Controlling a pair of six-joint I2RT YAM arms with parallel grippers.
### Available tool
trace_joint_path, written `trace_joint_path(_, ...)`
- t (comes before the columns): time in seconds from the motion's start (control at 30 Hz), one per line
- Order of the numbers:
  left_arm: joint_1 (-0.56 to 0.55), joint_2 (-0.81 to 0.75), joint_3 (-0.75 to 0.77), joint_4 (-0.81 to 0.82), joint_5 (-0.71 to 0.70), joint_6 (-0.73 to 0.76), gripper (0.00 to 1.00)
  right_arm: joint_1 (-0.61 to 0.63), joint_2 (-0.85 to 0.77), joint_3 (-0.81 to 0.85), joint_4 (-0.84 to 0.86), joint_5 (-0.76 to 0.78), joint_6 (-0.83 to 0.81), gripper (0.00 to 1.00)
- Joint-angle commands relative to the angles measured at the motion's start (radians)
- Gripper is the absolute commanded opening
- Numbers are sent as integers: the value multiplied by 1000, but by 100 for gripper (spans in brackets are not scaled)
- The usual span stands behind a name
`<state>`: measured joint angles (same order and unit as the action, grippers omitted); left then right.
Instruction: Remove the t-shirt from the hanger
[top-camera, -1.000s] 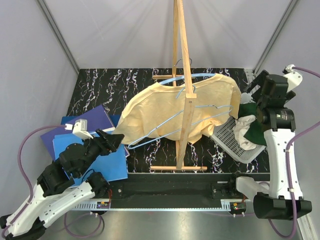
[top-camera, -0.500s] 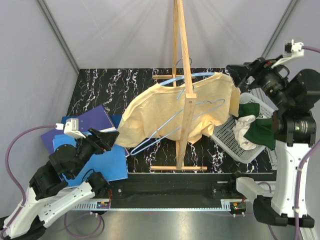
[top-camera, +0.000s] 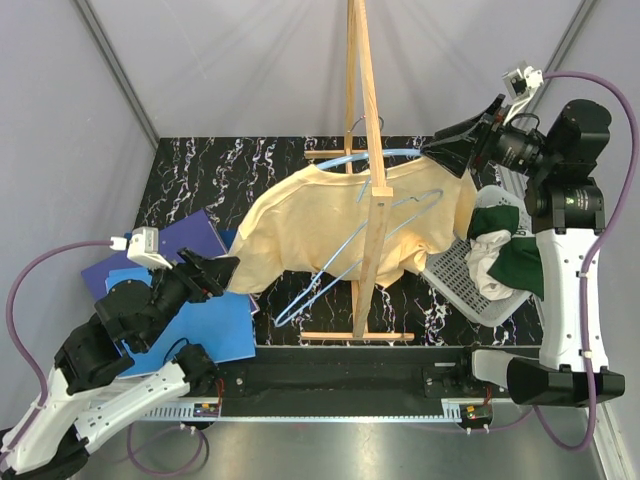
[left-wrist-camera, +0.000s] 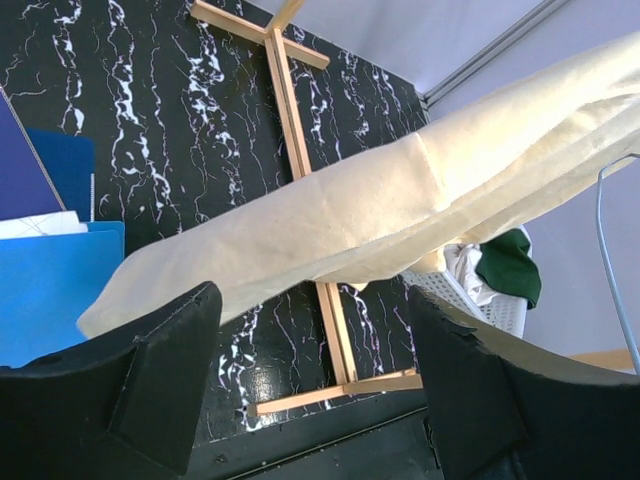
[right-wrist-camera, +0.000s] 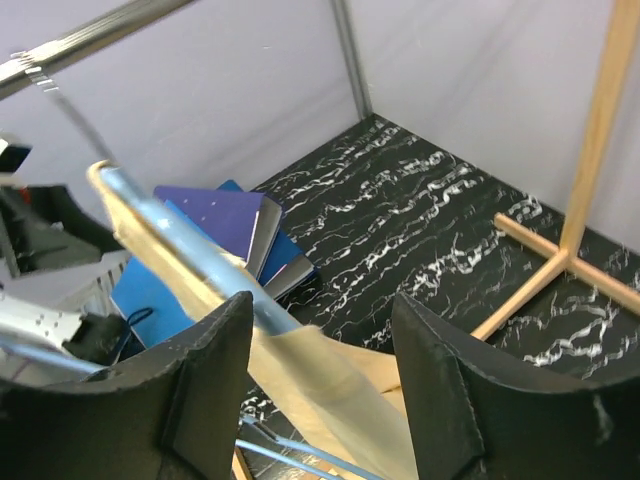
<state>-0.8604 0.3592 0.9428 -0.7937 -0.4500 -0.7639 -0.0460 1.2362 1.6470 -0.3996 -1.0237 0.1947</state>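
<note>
**While both grippers are wide, free the shoulder end first**

Right gripper (top-camera: 443, 150) is at the upper right of the top view, on the shirt's shoulder end. In the right wrist view its fingers (right-wrist-camera: 205, 385) are spread wide, with the blue hanger (right-wrist-camera: 185, 262) arm and a fold of fabric in the gap. Nothing is pinched yet.

Left gripper (top-camera: 228, 266) is at lower left, fingers (left-wrist-camera: 165, 365) also wide. The shirt's low edge sits just beyond the tips and I can't see contact.

How I'd run it:
- Right gripper should close on cloth only, not on the wire. Otherwise the hanger gets dragged along.
- Peel that shoulder outward past the hanger tip, then let the left take the low edge and pull down and away.
- Watch the wooden stand (top-camera: 368, 120): light frame, likely to tip under a sideways tug.
- More blue wire hangers (top-camera: 325, 272) show at the shirt's lower edge, so there's a snag risk.

T-shirt (top-camera: 330, 215) is pale yellow, thin and limp, mid-frame on the stand. It's stretched on a diagonal from upper right to lower left, with its neck at the hanger hook.
</note>
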Motion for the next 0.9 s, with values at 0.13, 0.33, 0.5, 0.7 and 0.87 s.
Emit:
trace_joint_path(0.13,1,64,100,22,46,51,80,15,-31,-9,151,-185,5,62)
trace_joint_path(0.33,1,124,198,16,99,103,83,41,-20,-9,150,-174,-4,54)
trace_joint_path(0.5,1,211,318,1,161,173,89,95,-12,-13,131,-165,-41,54)
trace_joint_path(0.7,1,334,471,-56,229,210,90,191,12,28,-34,-44,-190,52)
trace_joint_path(0.87,3,386,521,-55,247,216,91,267,39,63,-189,89,-342,49)
